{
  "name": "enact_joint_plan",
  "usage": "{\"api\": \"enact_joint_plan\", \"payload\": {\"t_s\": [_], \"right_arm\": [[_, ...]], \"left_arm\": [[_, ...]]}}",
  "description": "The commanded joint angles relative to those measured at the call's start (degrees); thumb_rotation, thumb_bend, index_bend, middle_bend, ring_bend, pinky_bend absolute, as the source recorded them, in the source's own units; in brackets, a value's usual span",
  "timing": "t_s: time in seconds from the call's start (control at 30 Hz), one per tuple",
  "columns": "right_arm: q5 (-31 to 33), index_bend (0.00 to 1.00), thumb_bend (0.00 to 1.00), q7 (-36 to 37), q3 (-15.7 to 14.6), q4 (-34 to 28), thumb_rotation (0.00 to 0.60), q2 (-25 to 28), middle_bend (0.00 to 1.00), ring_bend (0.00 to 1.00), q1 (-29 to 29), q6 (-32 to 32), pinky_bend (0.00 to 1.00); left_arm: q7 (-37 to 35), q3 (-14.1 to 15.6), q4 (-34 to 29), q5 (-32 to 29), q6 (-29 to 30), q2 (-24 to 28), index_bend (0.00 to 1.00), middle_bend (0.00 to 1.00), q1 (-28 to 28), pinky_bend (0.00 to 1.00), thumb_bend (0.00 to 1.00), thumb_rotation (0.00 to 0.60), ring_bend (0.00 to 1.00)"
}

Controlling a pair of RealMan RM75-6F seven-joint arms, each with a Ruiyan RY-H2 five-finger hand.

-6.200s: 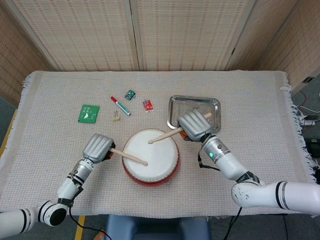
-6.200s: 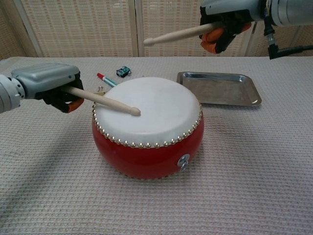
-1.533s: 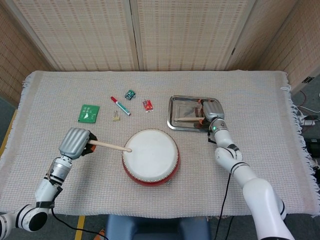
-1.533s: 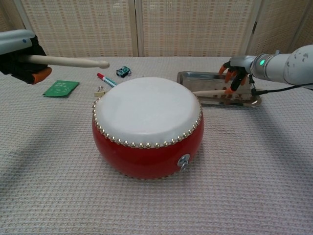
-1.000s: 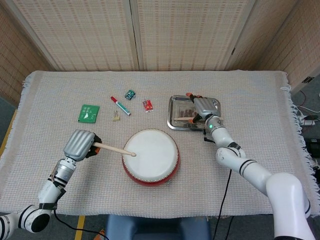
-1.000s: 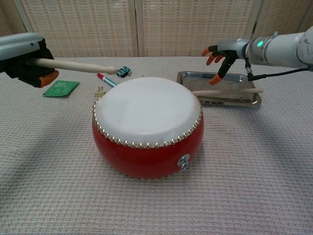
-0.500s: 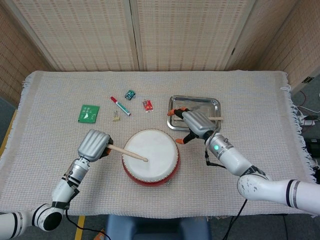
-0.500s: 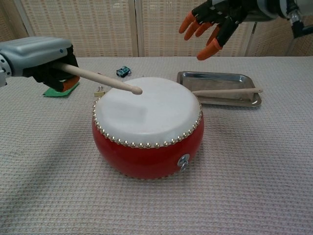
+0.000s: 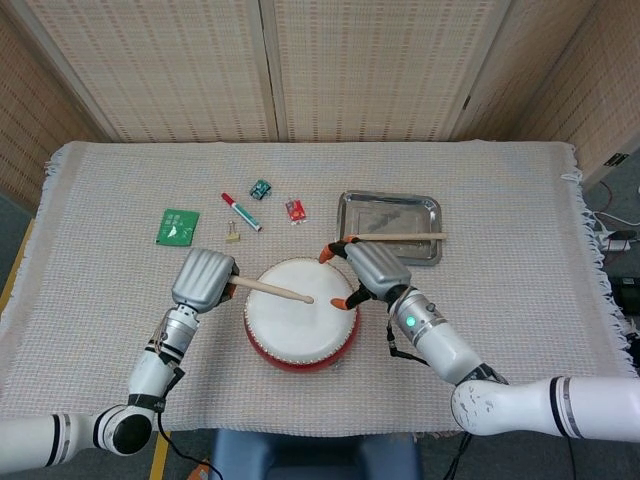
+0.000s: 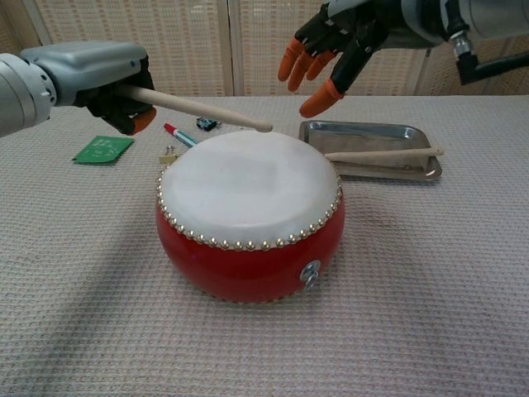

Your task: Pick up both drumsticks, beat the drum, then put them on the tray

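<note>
The red drum (image 9: 301, 316) (image 10: 250, 213) with a white skin stands in the middle of the cloth. My left hand (image 9: 204, 279) (image 10: 99, 77) grips one wooden drumstick (image 9: 272, 291) (image 10: 198, 109), whose tip hangs over the drum skin near its middle. The other drumstick (image 9: 398, 237) (image 10: 384, 154) lies across the front of the steel tray (image 9: 391, 212) (image 10: 369, 136). My right hand (image 9: 367, 271) (image 10: 343, 34) hovers above the drum's right rim, fingers spread, holding nothing.
Behind the drum on the left lie a green card (image 9: 177, 226) (image 10: 102, 148), a red-capped marker (image 9: 240, 212) (image 10: 179, 135), a small clip (image 9: 233, 233), a teal chip (image 9: 260, 189) (image 10: 207, 122) and a small red piece (image 9: 294, 209). A woven cloth covers the table; folding screens stand behind.
My right hand let go of its drumstick on the tray and moved left and back over the drum's rim. My left hand moved up, carrying its drumstick tip higher over the skin.
</note>
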Motion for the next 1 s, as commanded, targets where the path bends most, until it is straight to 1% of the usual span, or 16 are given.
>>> {"api": "enact_joint_plan", "payload": {"t_s": [0.03,0.13,0.37,0.5,0.63,1.0], "right_arm": [[1.02,0.36,0.12,-1.84,-0.36,0.99,0.6,-3.15,0.3,0.19,1.95,2.21,0.31],[1.61,0.37,0.12,-3.16,-0.35,1.71,0.6,-5.18,0.32,0.2,3.03,4.05,0.31],[3.34,0.38,0.12,-5.78,0.05,3.6,0.6,-9.06,0.32,0.2,5.22,6.44,0.31],[4.57,0.39,0.12,-7.26,0.54,5.2,0.6,-11.68,0.32,0.21,6.56,7.66,0.31],[5.65,0.43,0.12,-8.57,0.95,6.56,0.6,-14.01,0.35,0.24,7.47,9.37,0.33],[6.76,0.54,0.22,-10.27,2.52,9.91,0.6,-18.78,0.44,0.34,8.33,11.53,0.4]], "left_arm": [[2.26,-0.79,-0.61,-2.09,1.48,-1.29,0.96,1.0,-1.65,1.0,0.67,0.6,0.97],[3.28,-0.99,-0.93,-3.38,2.02,-1.77,0.96,1.0,-2.54,1.0,0.67,0.6,0.97],[5.04,-1.01,-1.83,-4.94,3.19,-2.66,0.96,1.0,-4.28,1.0,0.67,0.6,0.97],[7.02,-1.02,-2.18,-6.85,3.69,-3.39,0.96,1.0,-5.72,1.0,0.67,0.6,0.97],[8.13,-1.44,-1.83,-8.63,4.36,-4.33,0.96,1.0,-6.99,1.0,0.67,0.6,0.97],[10.04,-1.66,-0.71,-10.96,6.86,-6.65,0.96,1.0,-9.35,1.0,0.67,0.6,0.97]]}}
